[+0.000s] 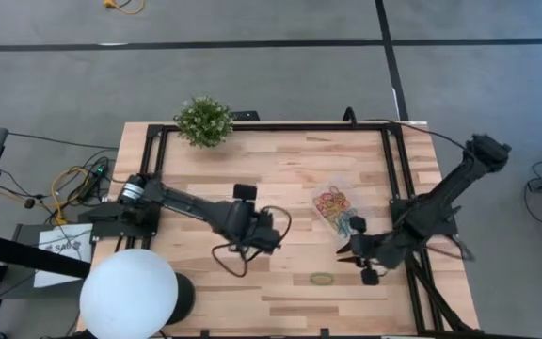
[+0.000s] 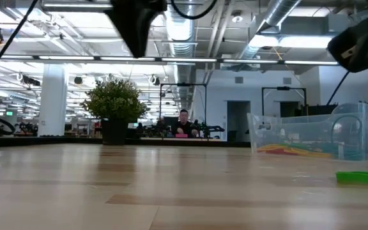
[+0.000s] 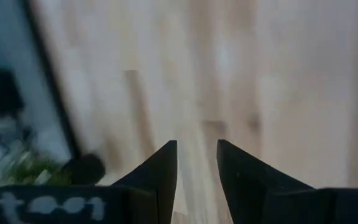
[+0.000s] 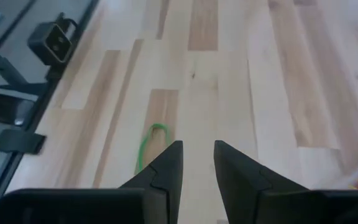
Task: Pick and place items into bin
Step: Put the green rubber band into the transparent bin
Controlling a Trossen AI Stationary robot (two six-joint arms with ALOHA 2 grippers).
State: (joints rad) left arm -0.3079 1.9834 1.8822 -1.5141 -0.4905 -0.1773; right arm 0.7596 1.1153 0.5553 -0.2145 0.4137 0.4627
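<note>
The bin [image 1: 337, 209], a shallow clear container, stands right of the table's middle with several coloured rubber bands [image 1: 332, 202] lying inside; the low view shows the bin [image 2: 318, 135] at the right. One green rubber band [image 1: 321, 279] lies flat on the wood near the front edge. It also shows in the right wrist view [image 4: 149, 146] and the low view [image 2: 363, 177]. My right gripper [image 1: 344, 250] hovers open between bin and band, its fingers [image 4: 197, 146] empty. My left gripper [image 1: 269, 235] hangs open over bare wood at the table's middle, nothing between its fingers [image 3: 196, 146].
A potted plant [image 1: 204, 121] stands at the table's far left corner. A black frame rail [image 1: 393, 169] runs along the table's right side past the bin. A white round lamp [image 1: 128, 294] overhangs the near left corner. Cables trail off the left edge.
</note>
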